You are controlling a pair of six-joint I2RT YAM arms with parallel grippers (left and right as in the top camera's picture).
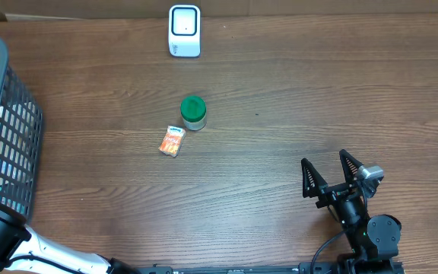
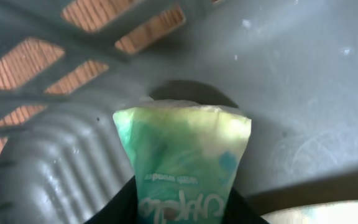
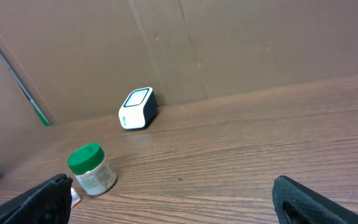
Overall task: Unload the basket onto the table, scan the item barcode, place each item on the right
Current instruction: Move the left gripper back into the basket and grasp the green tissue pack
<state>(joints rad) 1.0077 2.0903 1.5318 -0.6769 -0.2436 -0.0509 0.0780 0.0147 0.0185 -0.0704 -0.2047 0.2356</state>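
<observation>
Inside the grey plastic basket (image 2: 303, 81), my left gripper (image 2: 182, 211) pinches a soft packet (image 2: 182, 149), pale green and white with upside-down white lettering and a crimped end facing away. My right gripper (image 1: 331, 176) stands wide open over the wooden table (image 1: 280, 114), well apart from the white scanner (image 1: 184, 30).

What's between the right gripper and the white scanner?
Only bare table, as the overhead view shows; the green-lidded jar stands off that line from right gripper to scanner.
</observation>
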